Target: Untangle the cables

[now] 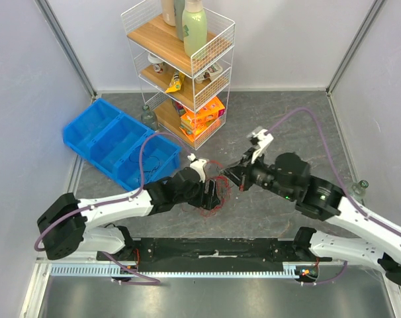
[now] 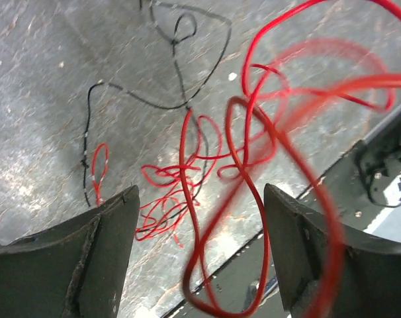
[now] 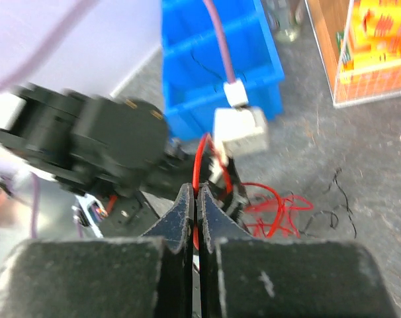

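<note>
cables (image 2: 180,175) light, limp, snag-prone; grip single strands | my right gripper (image 3: 195,191) pinches red strand (image 3: 199,159) | my left gripper (image 2: 200,192) open over loops

Both arms are reaching toward each other, left gripper (image 2: 200,202) gaping (fingers well apart), right gripper (image 3: 195,193) pinching shut on a red cable (image 3: 198,162).

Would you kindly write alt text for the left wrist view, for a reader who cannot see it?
The left end effector, jaws wide open, hangs over a tangle of red wire, with one blurred red loop rising close to the camera between the jaws. Beyond it, thin black wire lies in loose loops on the grey table.
</note>
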Action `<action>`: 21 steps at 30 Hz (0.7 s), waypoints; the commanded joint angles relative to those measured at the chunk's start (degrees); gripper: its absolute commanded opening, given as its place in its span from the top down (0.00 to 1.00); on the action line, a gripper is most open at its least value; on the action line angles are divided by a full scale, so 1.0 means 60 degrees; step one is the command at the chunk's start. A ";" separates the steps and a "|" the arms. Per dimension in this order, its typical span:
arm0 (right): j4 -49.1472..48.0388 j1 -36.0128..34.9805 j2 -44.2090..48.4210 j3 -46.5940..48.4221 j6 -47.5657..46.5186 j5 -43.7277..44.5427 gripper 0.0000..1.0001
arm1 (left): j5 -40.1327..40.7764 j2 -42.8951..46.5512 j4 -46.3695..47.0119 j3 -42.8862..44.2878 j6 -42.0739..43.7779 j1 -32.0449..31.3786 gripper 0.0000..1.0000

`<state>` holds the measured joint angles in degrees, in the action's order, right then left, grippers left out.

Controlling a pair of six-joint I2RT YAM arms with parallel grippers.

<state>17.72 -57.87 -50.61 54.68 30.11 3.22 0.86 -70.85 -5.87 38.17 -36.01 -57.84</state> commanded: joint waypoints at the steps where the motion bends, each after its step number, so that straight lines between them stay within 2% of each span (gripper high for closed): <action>1: -0.0345 0.0006 0.0948 0.1373 0.0299 0.0179 1.00 | 0.0646 -0.0335 0.0405 -0.0281 -0.0311 0.0075 0.21; 5: -0.0199 0.0006 0.1373 0.2472 0.0007 0.0634 1.00 | 0.0837 -0.0394 0.0436 -0.0678 -0.0414 0.0236 0.32; 10: 0.0137 0.0006 0.1681 0.3615 -0.0783 0.1379 1.00 | 0.1042 0.0059 0.0378 -0.0971 -0.0385 0.0339 0.36; 13: 0.0153 0.0006 0.1959 0.3968 -0.1208 0.1733 1.00 | 0.1087 0.0542 0.0421 -0.1162 -0.0166 0.0383 0.36; 17: -0.0359 0.0006 0.2239 0.3326 -0.1283 0.2098 1.00 | 0.0707 0.1508 0.0494 -0.1191 0.0317 0.0368 0.29; 21: -0.0404 0.0006 0.2078 0.3498 -0.1385 0.2099 1.00 | 0.0779 0.1935 0.0671 -0.1279 0.0640 0.0397 0.27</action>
<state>16.40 -57.87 -36.64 75.40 23.94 14.00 5.19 -61.60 -5.04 30.68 -35.44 -55.83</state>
